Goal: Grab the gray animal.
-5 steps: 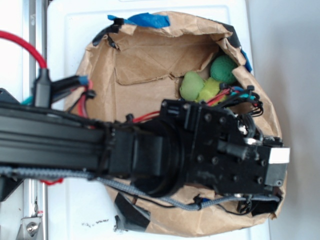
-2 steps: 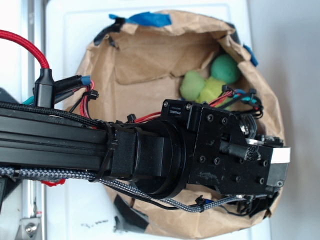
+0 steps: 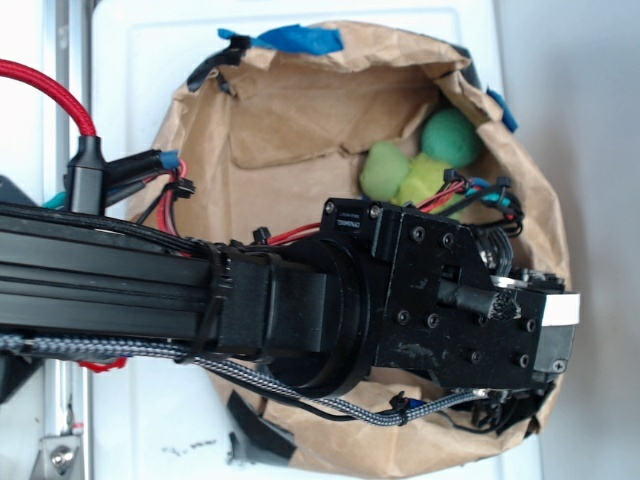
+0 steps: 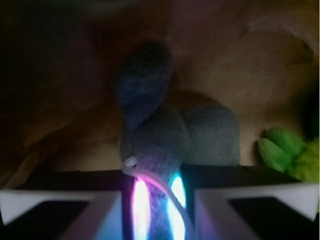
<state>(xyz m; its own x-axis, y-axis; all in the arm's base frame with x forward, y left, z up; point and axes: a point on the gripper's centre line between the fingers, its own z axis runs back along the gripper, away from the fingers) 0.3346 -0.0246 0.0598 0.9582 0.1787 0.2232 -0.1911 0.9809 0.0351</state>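
In the wrist view the gray animal [image 4: 165, 135], a soft gray plush with flat floppy limbs and a thin white cord, sits pinched between my two glowing pads [image 4: 140, 210]. My gripper [image 4: 157, 210] is shut on its body, with the limbs hanging out ahead of the jaws. In the exterior view my black gripper [image 3: 500, 395] reaches down into the brown paper bag [image 3: 300, 120], and the arm hides the gray animal there.
A lime-green fuzzy plush [image 3: 400, 175] and a darker green ball [image 3: 450, 137] lie at the bag's far right; the green plush also shows in the wrist view [image 4: 285, 152]. The bag's crumpled paper walls rise all round. Blue tape [image 3: 295, 40] marks the rim.
The view shifted slightly between the oldest frame and 0.4 s ago; since then the arm is almost still, deep in the bag.
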